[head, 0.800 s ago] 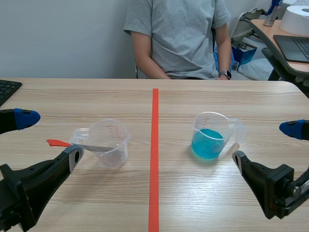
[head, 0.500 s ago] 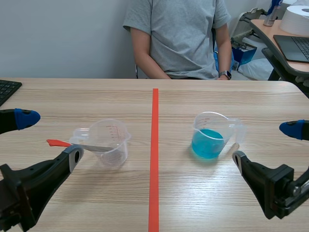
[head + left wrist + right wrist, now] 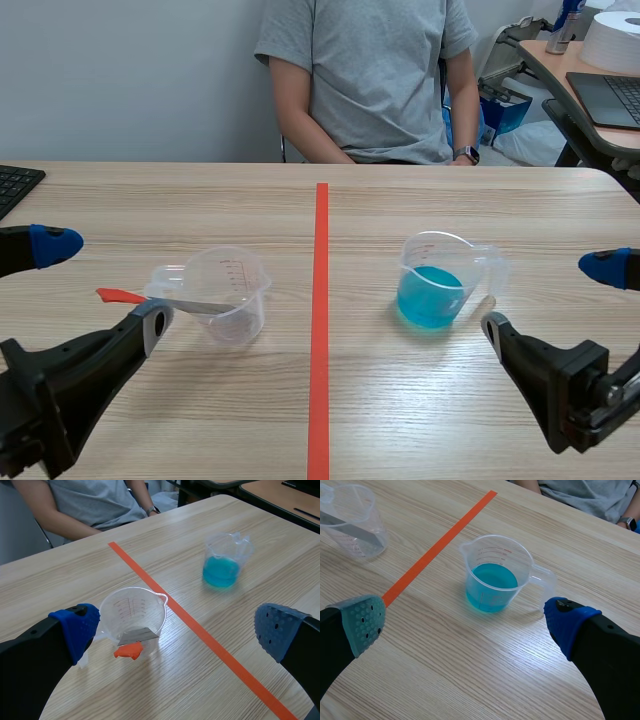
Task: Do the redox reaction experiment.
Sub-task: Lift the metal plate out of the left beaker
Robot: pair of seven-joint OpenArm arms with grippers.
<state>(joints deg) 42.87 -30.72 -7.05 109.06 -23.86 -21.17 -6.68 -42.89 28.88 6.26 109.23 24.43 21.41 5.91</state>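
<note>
A clear empty measuring cup stands left of the tape line, and a metal blade with an orange-red handle leans in it, handle sticking out toward the left. Right of the line stands a second clear cup holding blue liquid. My left gripper is open high above the table at the left, short of the empty cup, with the tool handle lower and ahead of its spread fingers. My right gripper is open near the blue cup, which sits ahead of its fingers, untouched.
A person sits across the table, hands out of sight. A keyboard corner lies at the far left edge. An orange-red tape line divides the table. A side desk stands at the back right.
</note>
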